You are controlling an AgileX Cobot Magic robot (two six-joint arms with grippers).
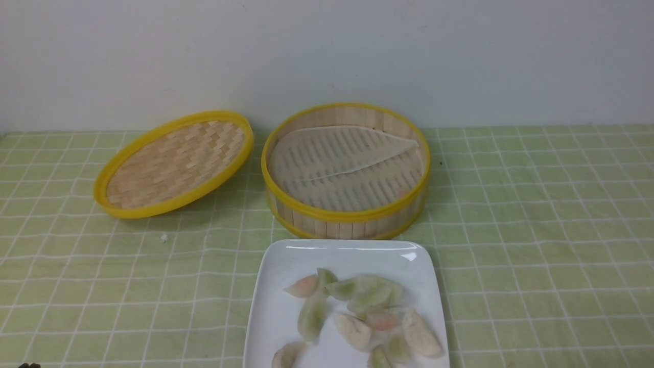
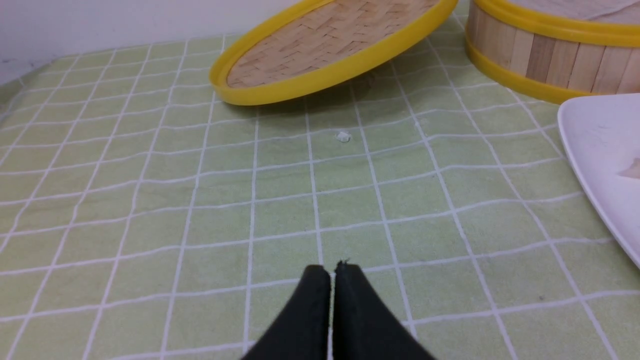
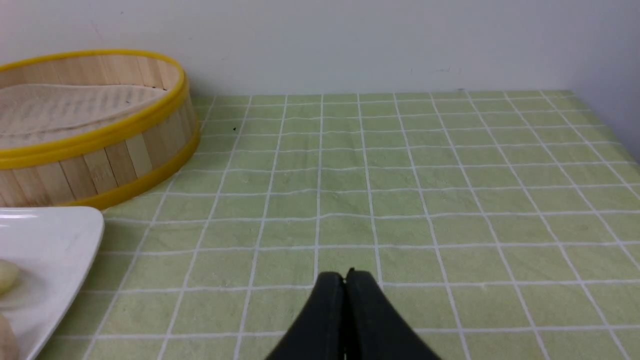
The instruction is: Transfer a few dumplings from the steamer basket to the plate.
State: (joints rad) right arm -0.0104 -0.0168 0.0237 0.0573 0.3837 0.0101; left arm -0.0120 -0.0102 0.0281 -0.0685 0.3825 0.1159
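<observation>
Front view shows the dumplings [image 1: 365, 306], translucent green and pinkish, heaped on the plate [image 1: 276, 312] just before the steamer basket [image 1: 345, 171]; wrist views show each claw, left [image 2: 331, 272] and right [image 3: 345, 280], pressed together, empty.

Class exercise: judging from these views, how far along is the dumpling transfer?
Done: the dumplings lie piled on the plate; the steamer basket shows only its liner. In hand: nothing; the left gripper and right gripper are shut and empty above the tablecloth. Left: apparently nothing.

The plate [image 1: 276, 306] (with nearest dumplings [image 1: 357, 312]) runs off-frame.
</observation>
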